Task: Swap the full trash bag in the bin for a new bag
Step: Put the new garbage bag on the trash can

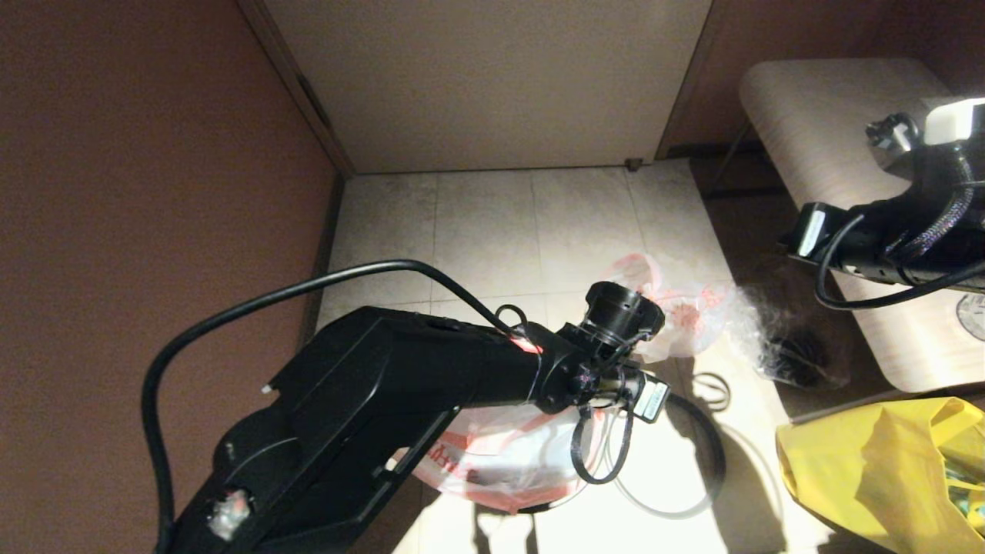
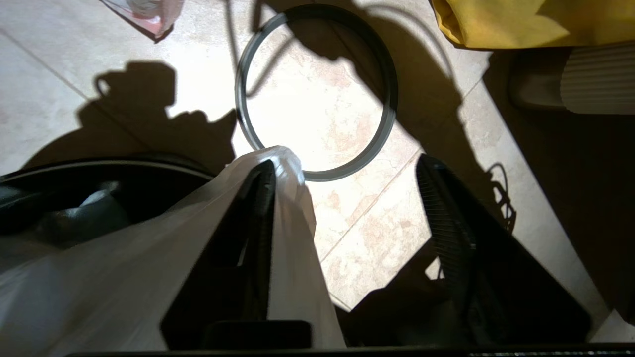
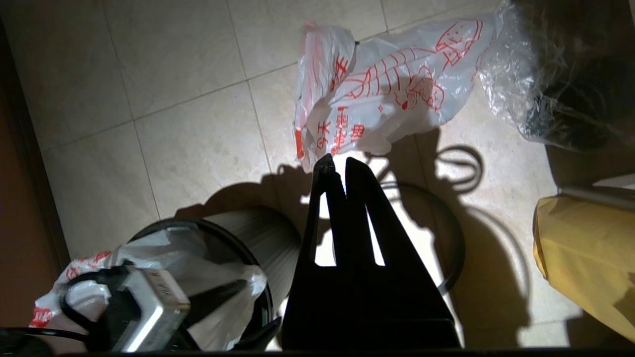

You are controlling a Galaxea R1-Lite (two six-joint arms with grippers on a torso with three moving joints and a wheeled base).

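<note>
Tiled floor (image 1: pixel 492 223) carries the bin (image 3: pixel 258 238); the new bag (image 2: pixel 124 238) is draped over one finger of the left gripper (image 2: pixel 347 168), jaws spread, apparently for lining; the right gripper (image 3: pixel 337 168) is pressed together.

Thin translucent plastic new bag (image 2: pixel 99 258); glossy floor tiles (image 1: pixel 492 223); bench (image 1: pixel 831 123) perhaps wood.

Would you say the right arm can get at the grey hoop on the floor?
Probably yes: the hoop lies bare on the tiles beside the bin, though the right claw is shut.
</note>
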